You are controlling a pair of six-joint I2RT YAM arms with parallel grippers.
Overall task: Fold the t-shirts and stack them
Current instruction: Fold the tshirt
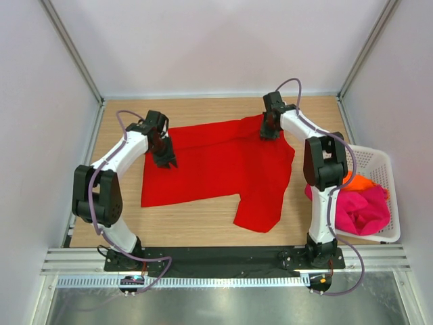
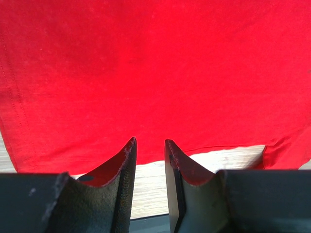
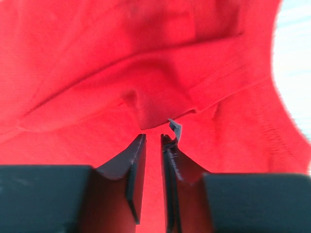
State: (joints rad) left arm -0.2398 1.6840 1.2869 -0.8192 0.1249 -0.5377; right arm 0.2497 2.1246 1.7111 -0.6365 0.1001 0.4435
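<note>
The red t-shirt lies spread open near the middle of the wooden surface. Its body runs left to right, and one sleeve hangs toward the near edge at the lower right. The cloth is mostly flat, with soft creases near its far right corner.

The left hand sits low over the shirt's far left corner. In the left wrist view its two fingers stand a narrow gap apart. Bare wood and the shirt's hemmed edge show through that gap, and nothing is caught between them. Red cloth fills the rest of that view beyond the fingertips.

The right hand is down at the shirt's far right corner, close to the back of the surface. In the right wrist view its fingers are nearly together, leaving only a slim slit. A raised fold of red cloth lies just ahead of their tips. That picture is blurred, so it cannot be told whether any cloth is pinched in the slit or only lies beneath it.

A white lattice basket stands at the right edge of the surface, beside the right arm. The magenta-pink t-shirt lies crumpled in it. The orange t-shirt shows just behind the pink one, partly hidden by the arm.
</note>
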